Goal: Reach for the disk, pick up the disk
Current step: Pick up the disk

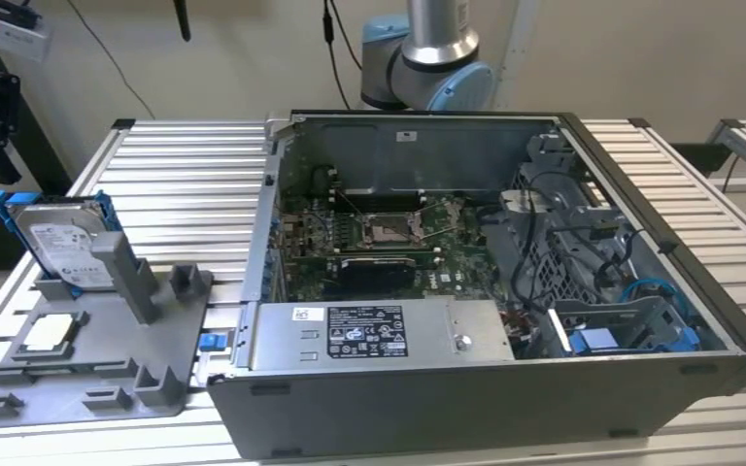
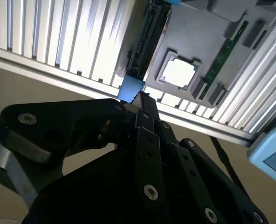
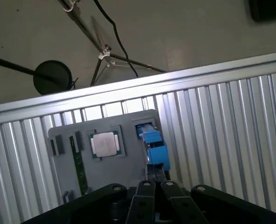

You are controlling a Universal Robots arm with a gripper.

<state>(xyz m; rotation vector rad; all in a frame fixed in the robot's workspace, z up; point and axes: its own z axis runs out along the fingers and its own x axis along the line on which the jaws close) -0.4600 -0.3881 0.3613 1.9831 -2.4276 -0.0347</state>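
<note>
The disk (image 1: 62, 248), silver with a white label in a blue carrier, stands on edge in a slot at the back of a grey holder tray (image 1: 104, 390), at the exterior view's left. My gripper (image 1: 1, 173) hangs above and beyond it near that view's left edge, well clear of it. In both wrist views the disk (image 2: 147, 42) (image 3: 153, 140) appears edge-on, its blue carrier just past the black fingertips. The gripper (image 2: 140, 97) (image 3: 156, 171) is shut, its tips meeting with nothing between them.
A small square silver chip (image 1: 50, 333) (image 2: 179, 72) (image 3: 104, 143) and a green memory stick (image 2: 224, 51) (image 3: 77, 163) lie on the same tray. An open computer case (image 1: 477, 272) stands on the ribbed metal table (image 1: 179, 165). A stand (image 3: 51, 77) is on the floor beyond the table edge.
</note>
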